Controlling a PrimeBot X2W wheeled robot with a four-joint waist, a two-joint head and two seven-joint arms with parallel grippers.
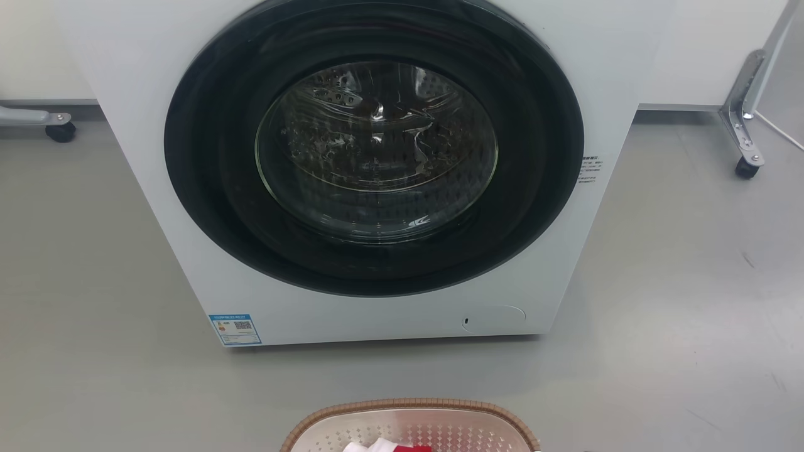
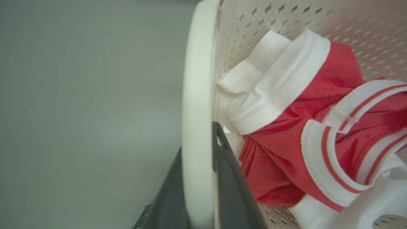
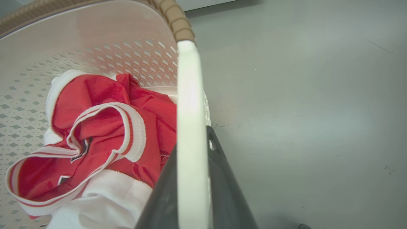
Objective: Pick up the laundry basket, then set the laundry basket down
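The grey floor [image 1: 678,282] carries everything here. The white front-loading washer [image 1: 377,176] stands toward its far side, its round dark door shut.

The laundry basket [image 1: 408,403] sits in front of the washer on the near side of the floor, well apart from it. My head camera catches only its far brown rim and a strip of perforated wall. I cannot tell from these views whether its base is on the floor or just off it.

Inside lies a crumpled red and white garment [image 2: 318,105], bunched loosely in the bottom.

I judge the basket light: thin perforated plastic with only a little soft cloth in it. The shell looks stiff enough to keep its shape, though the walls may flex a little. The smooth loop handles at the two sides are the right place to hold it, one per arm. They could slide or pivot between the fingers if the arms do not rise together.

The left end effector [image 2: 198,143] is clamped on the left handle [image 2: 198,79], one dark finger on each side of the white band. The right end effector [image 3: 192,143] grips the right handle [image 3: 189,89] the same way.
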